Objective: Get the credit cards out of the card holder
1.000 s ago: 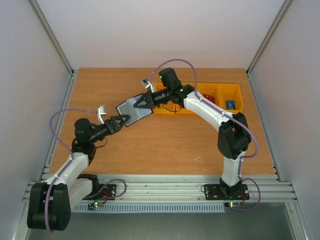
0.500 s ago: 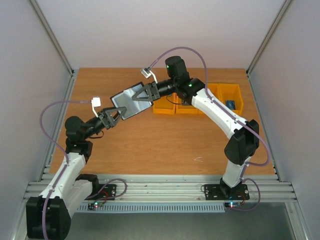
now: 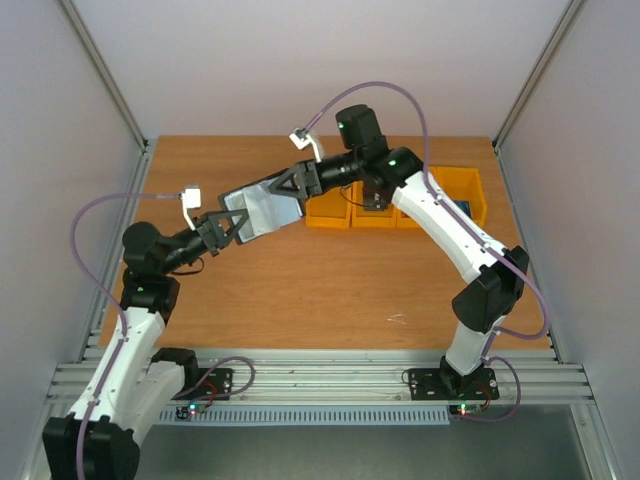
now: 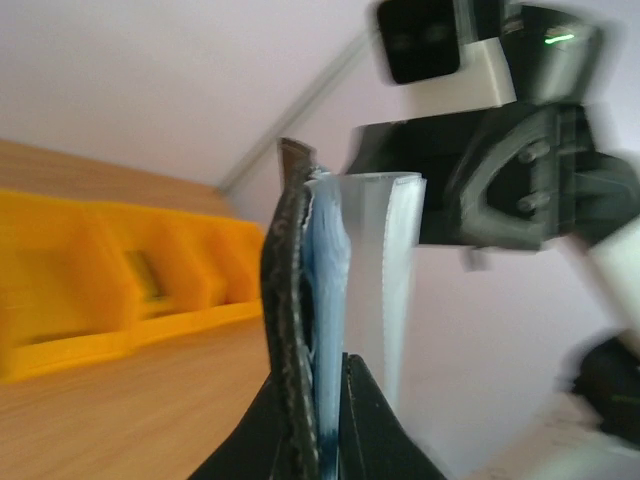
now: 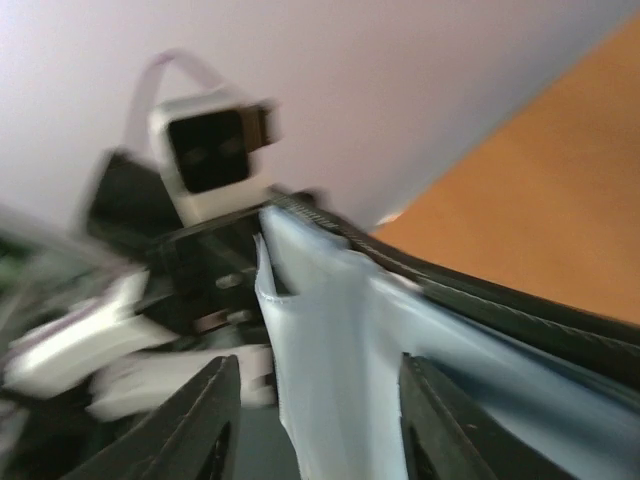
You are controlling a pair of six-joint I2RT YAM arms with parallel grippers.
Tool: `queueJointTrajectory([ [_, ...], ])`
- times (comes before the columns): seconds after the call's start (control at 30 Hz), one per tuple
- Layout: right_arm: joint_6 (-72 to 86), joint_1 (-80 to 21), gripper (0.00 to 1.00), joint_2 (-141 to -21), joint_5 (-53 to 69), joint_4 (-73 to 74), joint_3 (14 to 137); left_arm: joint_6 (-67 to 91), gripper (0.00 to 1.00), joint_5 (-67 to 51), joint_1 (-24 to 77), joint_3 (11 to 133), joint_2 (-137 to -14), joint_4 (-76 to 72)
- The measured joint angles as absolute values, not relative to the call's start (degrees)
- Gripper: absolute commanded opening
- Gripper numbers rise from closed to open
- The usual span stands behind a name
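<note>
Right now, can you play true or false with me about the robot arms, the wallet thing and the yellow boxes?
1. The left gripper is pinching the card holder. True.
2. The card holder lies flat on the table. False: it is held up above the table, between the two arms.
3. The bins at the back are yellow. True.
4. The right gripper is squeezed shut. False: it is open, with part of the card holder between its jaws.
</note>
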State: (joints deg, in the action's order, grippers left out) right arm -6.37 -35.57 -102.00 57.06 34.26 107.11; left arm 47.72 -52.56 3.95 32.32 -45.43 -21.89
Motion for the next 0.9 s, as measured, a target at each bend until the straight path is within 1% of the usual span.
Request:
queueJointTrajectory([
  [0.07,-7.57,-33.78,0.49,-101.6,47.62,39.46,108.53,39.29,0.0,-44.66,5.72,34.92,-44.71,-9.54],
  [0.13,-9.72,-32.18,0.5,-101.82,35.68,46.06,111.2,28.56,0.0,-33.69,8.14,37.95,-44.62,1.87],
  [0.23,-13.69,-31.97,0.53,-102.0,22.41,52.49,113.32,11.31,0.0,-18.2,11.68,40.36,-44.95,13.76],
  [0.33,-17.08,-35.46,0.54,-101.78,18.41,53.6,112.16,-4.43,0.0,-6.52,14.7,40.53,-45.69,20.8],
  [0.43,-19.62,-40.03,0.55,-101.78,20.58,52.58,110.48,-14.87,0.0,-0.16,16.05,40.93,-46.81,24.93],
  [0.5,-19.84,-41.98,0.57,-101.78,23.86,50.76,109.84,-16.38,0.0,0.21,16.14,43.0,-47.68,28.18],
  [0.57,-19.81,-43.05,0.62,-101.78,27.42,48.12,109.27,-14.48,0.0,-3.53,15.73,45.82,-47.88,30.0],
  [0.6,-19.81,-43.18,0.68,-101.78,28.4,47.42,109.19,-12.86,0.0,-5.89,15.7,46.85,-47.66,30.2],
  [0.63,-19.75,-43.24,0.76,-101.78,29.26,46.68,109.1,-9.87,0.0,-10.22,15.42,47.68,-47.03,29.69],
  [0.7,-19.81,-43.24,0.96,-101.54,30.48,45.17,108.55,-5.06,0.0,-16.58,15.14,47.94,-45.23,28.49],
  [0.73,-20.36,-43.24,0.98,-101.21,30.61,44.56,107.9,-2.22,0.0,-20.01,15.07,47.75,-44.03,27.51],
  [0.8,-21.26,-42.87,0.99,-100.33,30.48,44.25,106.37,3.25,0.0,-26.44,14.9,46.98,-41.5,24.8],
  [0.9,-22.02,-41.41,0.98,-98.56,31.05,44.25,104.33,7.9,0.0,-33.08,14.33,46.37,-39.46,22.09],
])
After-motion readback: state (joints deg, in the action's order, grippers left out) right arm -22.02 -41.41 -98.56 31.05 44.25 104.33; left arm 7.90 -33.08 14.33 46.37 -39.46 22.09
